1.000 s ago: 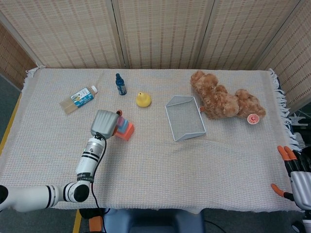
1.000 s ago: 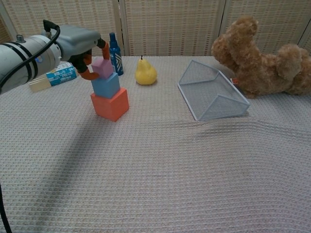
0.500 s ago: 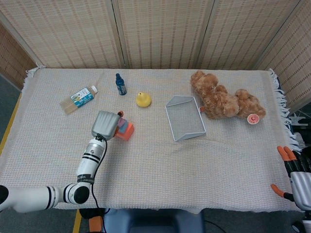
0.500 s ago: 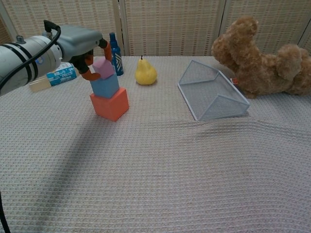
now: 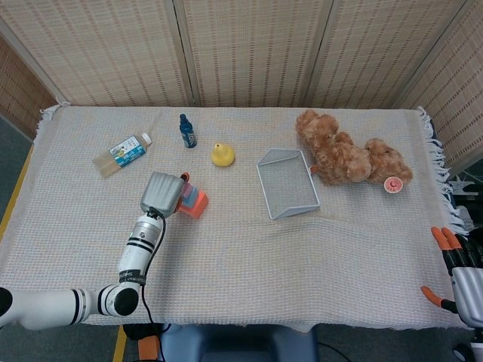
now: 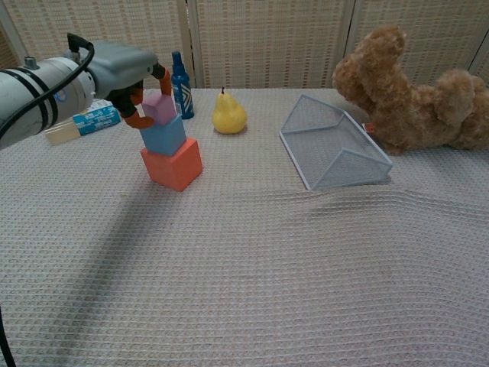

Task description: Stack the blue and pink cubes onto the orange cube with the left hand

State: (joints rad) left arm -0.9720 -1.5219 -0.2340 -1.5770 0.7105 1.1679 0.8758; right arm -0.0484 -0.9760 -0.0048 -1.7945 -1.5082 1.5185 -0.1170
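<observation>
An orange cube [image 6: 173, 164] stands on the cloth with a blue cube [image 6: 163, 134] on top of it, set toward its left side. A small pink cube [image 6: 160, 108] sits on the blue one, tilted, and my left hand [image 6: 126, 73] still pinches it between orange fingertips [image 6: 164, 79]. From the head camera the left hand [image 5: 162, 193] covers only the left edge of the stack, leaving all three cubes showing at its right. My right hand [image 5: 456, 275] rests at the table's right edge, fingers apart, holding nothing.
A yellow pear [image 6: 228, 115] and a dark blue bottle [image 6: 180, 86] stand just behind the stack. A drink bottle [image 6: 81, 124] lies at the back left. A wire mesh basket [image 6: 331, 147] lies tipped at centre right, a teddy bear [image 6: 412, 99] beyond it.
The stack and my left hand have crept slightly left. The pink cube stays pinched on the blue cube. The right hand has not moved.
</observation>
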